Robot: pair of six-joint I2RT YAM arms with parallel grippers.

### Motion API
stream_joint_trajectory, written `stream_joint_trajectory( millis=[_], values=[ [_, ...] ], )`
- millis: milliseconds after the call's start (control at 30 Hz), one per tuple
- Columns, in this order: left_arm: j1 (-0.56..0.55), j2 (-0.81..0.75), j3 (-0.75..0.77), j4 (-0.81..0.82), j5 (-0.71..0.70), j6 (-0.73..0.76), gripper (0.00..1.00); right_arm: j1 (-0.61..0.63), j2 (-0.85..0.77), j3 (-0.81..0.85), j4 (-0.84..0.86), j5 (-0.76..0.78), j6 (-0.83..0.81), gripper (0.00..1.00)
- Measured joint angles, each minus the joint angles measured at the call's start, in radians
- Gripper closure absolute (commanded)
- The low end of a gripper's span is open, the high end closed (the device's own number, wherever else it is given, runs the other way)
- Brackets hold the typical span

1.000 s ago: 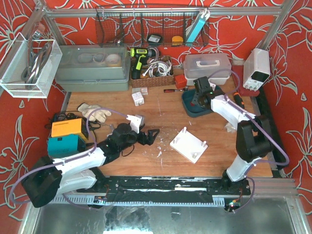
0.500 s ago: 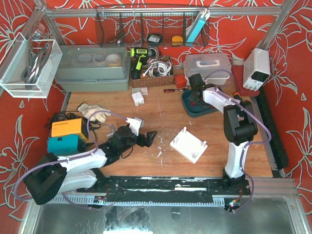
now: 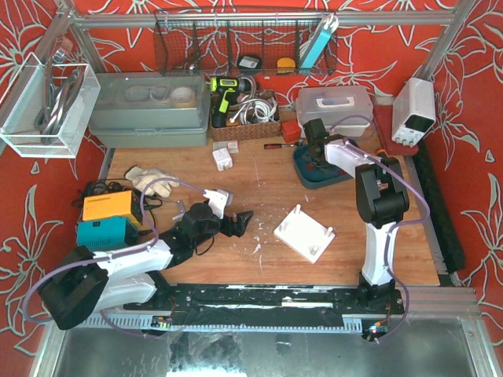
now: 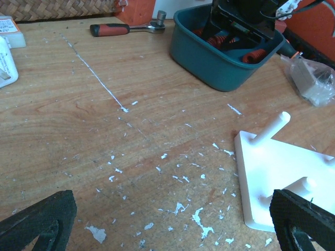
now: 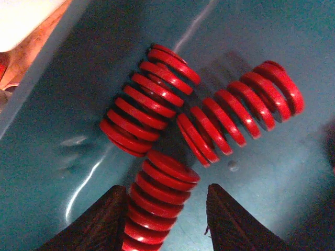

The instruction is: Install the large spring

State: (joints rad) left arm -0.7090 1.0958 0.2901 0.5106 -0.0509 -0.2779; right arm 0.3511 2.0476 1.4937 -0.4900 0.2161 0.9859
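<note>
Three red metal coil springs (image 5: 149, 99) lie on their sides on the floor of a deep teal plastic bin (image 5: 261, 172), which sits toward the far right of the wooden table (image 4: 78, 115). In the right wrist view all three run from lower left to upper right. A stubby one lies upper left, with a longer spring (image 5: 241, 110) just beside it. The nearest spring (image 5: 159, 209) lies steeper, with its lower end between the right gripper's (image 5: 166, 188) black fingers. Those jaws are spread, straddling that spring without pinching it — a sliver of bin shows at the right finger.

The right arm rises from its base, folds at the elbow and dips its wrist down into the bin. The left arm lies low across the table. The left gripper (image 4: 172, 225) faces the white base plate with pegs (image 4: 282, 172), jaws spread wide over the wood.

A small white box (image 4: 9, 32) at the left edge carries print too blurred to read.
</note>
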Motion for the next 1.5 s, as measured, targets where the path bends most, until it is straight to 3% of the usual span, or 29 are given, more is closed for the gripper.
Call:
stream_joint_trajectory(
  millis=[333, 633, 833, 1300, 1500],
  values=[
    [0.0, 0.019, 0.005, 0.0, 0.0, 0.005, 0.0, -0.008, 0.066, 0.018, 0.028, -0.021, 0.001, 0.57],
    [0.0, 0.026, 0.005, 0.0, -0.001, 0.009, 0.0, -0.022, 0.066, 0.018, 0.047, -0.034, -0.008, 0.79],
    [0.0, 0.05, 0.014, 0.002, -0.003, 0.01, 0.0, -0.024, 0.016, -0.043, 0.082, -0.044, -0.05, 0.88],
    [0.0, 0.055, 0.027, 0.016, -0.036, -0.022, 0.0, 0.0, -0.466, -0.367, 0.249, -0.129, -0.308, 0.92],
    [0.0, 0.042, 0.01, 0.074, 0.028, -0.021, 0.15, 0.056, -0.743, -0.629, 0.42, -0.21, -0.446, 0.93]
  ],
)
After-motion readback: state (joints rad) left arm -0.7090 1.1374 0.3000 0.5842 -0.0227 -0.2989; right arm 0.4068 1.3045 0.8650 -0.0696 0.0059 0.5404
